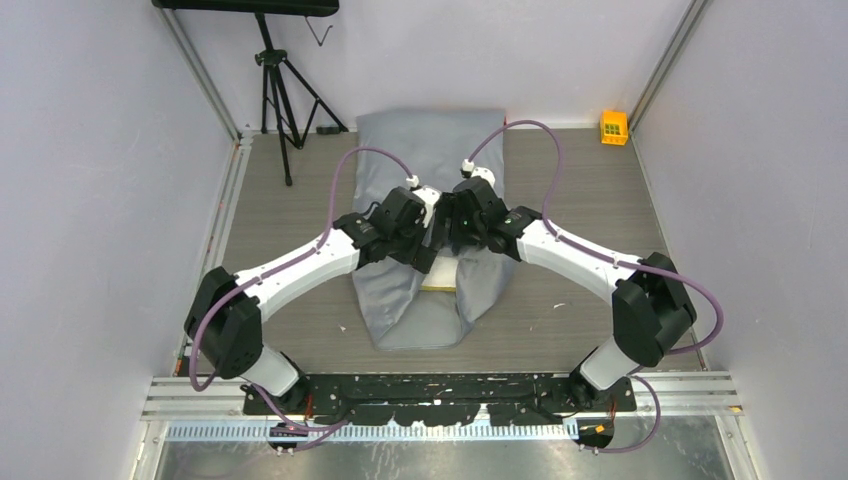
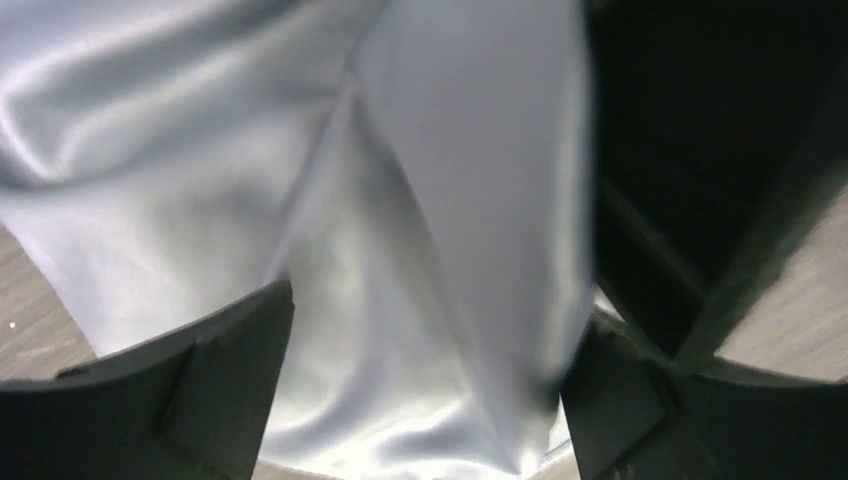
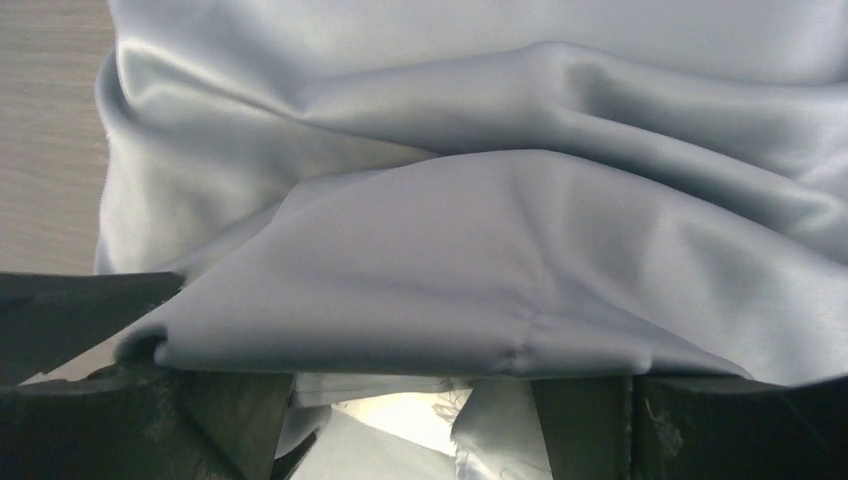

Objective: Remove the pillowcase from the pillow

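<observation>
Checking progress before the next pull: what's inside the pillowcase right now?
Only a pale sliver of the pillow shows through a gap in the pillowcase, mid-length. The rest is under fabric and the left arm and right arm; how far in it sits is hidden.

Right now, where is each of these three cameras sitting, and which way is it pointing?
Top: above and behind the arms' bases, looking down at the table; both whole arms show.
Left wrist: on the left arm, looking past the left gripper, jaws wide, at the pillowcase close up.
Right wrist: on the right arm, looking past the right gripper at a pillowcase fold.
Shared: all three see the grey pillowcase.
</observation>
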Controlling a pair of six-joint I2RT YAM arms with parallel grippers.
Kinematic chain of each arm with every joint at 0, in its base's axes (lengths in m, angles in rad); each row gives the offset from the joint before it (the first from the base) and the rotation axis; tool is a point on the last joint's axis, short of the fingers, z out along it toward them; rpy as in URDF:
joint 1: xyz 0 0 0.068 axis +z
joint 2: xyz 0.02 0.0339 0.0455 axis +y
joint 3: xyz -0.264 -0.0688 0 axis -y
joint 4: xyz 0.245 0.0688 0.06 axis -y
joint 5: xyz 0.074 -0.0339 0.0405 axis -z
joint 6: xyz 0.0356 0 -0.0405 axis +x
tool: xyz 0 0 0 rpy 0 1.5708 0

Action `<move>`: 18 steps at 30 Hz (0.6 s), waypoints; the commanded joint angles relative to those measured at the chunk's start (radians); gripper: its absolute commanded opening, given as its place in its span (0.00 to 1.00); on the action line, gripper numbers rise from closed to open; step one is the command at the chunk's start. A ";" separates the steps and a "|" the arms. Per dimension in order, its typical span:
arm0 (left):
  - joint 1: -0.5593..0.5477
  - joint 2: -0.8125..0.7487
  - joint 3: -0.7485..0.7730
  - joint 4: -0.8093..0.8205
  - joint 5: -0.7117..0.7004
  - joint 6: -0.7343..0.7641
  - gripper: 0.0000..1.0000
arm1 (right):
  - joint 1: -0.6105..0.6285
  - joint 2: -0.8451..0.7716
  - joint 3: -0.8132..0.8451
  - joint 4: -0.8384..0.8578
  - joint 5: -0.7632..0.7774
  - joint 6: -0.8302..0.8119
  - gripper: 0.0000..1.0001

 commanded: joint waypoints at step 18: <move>0.231 -0.165 -0.201 0.164 0.085 -0.121 0.00 | 0.087 -0.366 -0.145 0.057 -0.143 -0.226 0.72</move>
